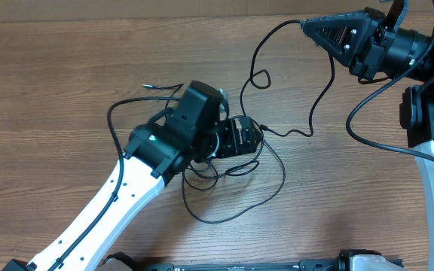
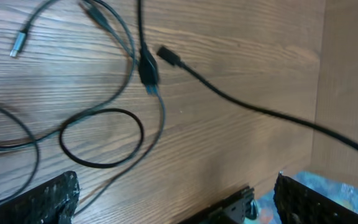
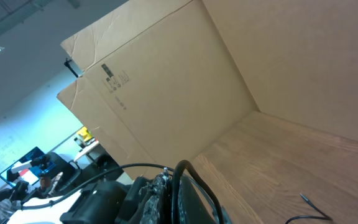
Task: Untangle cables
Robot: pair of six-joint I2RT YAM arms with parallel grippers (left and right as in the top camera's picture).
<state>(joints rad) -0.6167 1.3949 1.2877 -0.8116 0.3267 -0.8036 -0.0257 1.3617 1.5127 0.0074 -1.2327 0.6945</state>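
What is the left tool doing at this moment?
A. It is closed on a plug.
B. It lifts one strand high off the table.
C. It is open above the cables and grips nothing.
C: in the left wrist view the fingers of the left tool stand wide apart over the cables, which lie on the table with none pinched between them.
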